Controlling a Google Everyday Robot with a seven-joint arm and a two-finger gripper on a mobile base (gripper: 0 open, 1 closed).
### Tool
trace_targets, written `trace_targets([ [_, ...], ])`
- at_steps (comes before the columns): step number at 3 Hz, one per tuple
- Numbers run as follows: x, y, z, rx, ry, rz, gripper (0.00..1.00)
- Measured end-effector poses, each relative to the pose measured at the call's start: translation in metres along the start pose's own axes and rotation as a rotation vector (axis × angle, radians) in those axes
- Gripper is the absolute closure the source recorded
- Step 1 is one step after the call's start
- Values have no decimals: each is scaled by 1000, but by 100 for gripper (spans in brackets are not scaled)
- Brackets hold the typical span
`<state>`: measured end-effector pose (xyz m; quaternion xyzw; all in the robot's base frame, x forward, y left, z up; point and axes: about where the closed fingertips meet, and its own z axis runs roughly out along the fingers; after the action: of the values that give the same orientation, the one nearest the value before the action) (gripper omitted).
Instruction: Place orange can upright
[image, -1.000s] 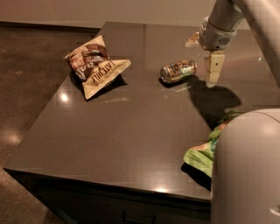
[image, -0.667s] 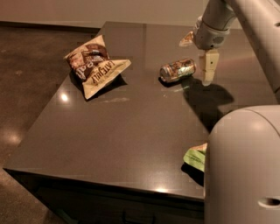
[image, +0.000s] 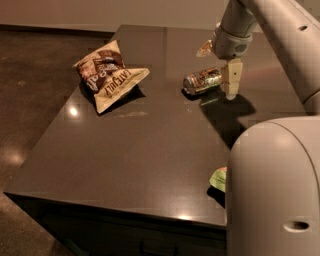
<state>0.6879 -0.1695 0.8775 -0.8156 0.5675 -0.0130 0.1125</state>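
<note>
The orange can (image: 202, 81) lies on its side on the dark table (image: 135, 150), right of centre toward the back, its silver end facing left. My gripper (image: 218, 64) hangs just above the can's right end and is open. One pale finger (image: 231, 79) stands at the can's right front. The other finger (image: 205, 48) is behind the can. The can lies between them, and I cannot tell whether either finger touches it.
A crinkled brown and cream snack bag (image: 110, 75) lies at the back left of the table. A green bag (image: 219, 178) peeks out near the front right edge, mostly hidden by my arm's large white link (image: 272, 190). Dark floor lies to the left.
My gripper has moved left and closer to the can, its fingers now on either side of the can's right end. My arm's near link covers more of the green bag. The can has not moved.
</note>
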Motion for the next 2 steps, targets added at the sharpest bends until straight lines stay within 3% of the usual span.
trace_targets([
  [2,1,-4,21,-44,31,-23,0],
])
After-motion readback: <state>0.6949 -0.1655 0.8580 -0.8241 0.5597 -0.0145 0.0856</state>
